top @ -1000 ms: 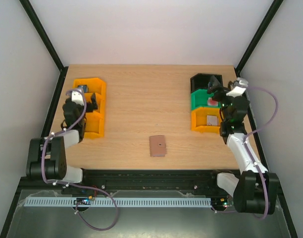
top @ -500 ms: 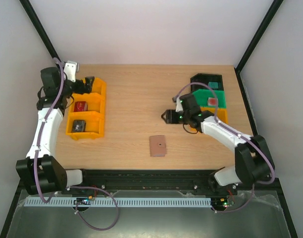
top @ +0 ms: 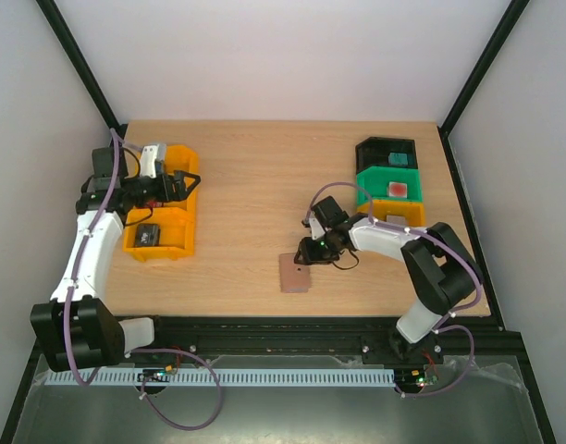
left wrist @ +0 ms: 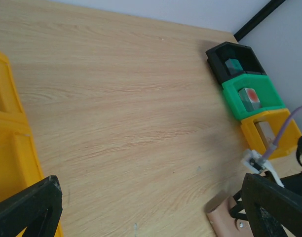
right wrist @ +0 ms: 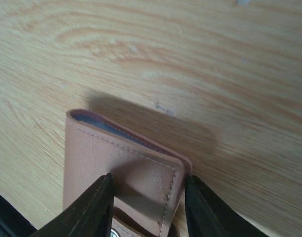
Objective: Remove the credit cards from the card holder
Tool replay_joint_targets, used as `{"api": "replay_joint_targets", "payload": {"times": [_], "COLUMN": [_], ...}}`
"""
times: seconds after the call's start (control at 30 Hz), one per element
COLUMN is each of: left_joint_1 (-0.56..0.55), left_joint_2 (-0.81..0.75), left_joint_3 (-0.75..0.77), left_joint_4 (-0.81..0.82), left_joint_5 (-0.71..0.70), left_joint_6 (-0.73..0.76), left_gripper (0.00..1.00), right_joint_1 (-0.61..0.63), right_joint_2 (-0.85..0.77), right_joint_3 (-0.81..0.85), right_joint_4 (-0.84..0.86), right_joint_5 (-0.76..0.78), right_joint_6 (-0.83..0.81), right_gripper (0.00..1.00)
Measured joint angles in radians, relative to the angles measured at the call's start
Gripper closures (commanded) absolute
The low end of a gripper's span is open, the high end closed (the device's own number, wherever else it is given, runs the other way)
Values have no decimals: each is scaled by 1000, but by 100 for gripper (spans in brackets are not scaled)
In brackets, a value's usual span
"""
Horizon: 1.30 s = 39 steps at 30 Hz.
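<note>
The card holder [top: 292, 275] lies shut and flat on the table near its front edge, brownish-pink with a stitched flap. My right gripper [top: 312, 252] is down on its far end. In the right wrist view the jaws have narrowed, with a finger on each side of the flap's end [right wrist: 141, 177], and the holder [right wrist: 92, 148] rests on the wood with its blue-grey lining showing at the fold. My left gripper [top: 183, 181] hangs wide open over the left bins. A teal box lies in the black bin and a reddish one [top: 397, 189] in the green bin.
A row of orange bins [top: 179, 222] stands at the left, with a dark flat item [top: 147, 235] in the nearest one. Black [top: 380, 146], green [top: 371, 185] and orange [top: 375, 218] bins stand at the right. The left wrist view shows bare wood between them and the holder [left wrist: 224, 222].
My right arm swung from the right bins across to the card holder and came down on it, its jaws narrowing. My left arm rose beside the left bins and now reaches over them.
</note>
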Motion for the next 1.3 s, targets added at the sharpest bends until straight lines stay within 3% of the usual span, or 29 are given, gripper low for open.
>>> {"api": "replay_joint_targets", "payload": {"times": [0.07,0.17,0.2,0.43,0.67,0.97,1.17,1.3], "left_joint_1": [-6,-12,-14,-69,-109,-147,-223,-285], "left_joint_2": [0,-8,-13,-28,-12,-1,-2,8], "left_joint_3": [-7,-17,-23,-63,-22,121,140,146], "left_joint_4": [-3,0,0,-8,-79,-121,-117,-113], "left_joint_5": [8,15,16,30,124,316,376,376], "left_joint_6": [-13,-24,-26,-10,31,23,7,9], "left_gripper": [0,1,1,1,4,1,2,14], "right_joint_1": [0,-3,-5,-5,-3,-3,-3,-3], "right_joint_2": [18,26,26,14,-114,-249,-240,-239], "right_joint_3": [-9,-21,-24,-26,45,140,141,141], "right_joint_4": [3,21,31,99,215,627,774,859], "right_joint_5": [-20,-54,-70,-193,-289,-307,-351,-387], "right_joint_6": [0,-3,4,39,114,295,372,409], "right_gripper": [70,94,98,98,98,98,98,98]}}
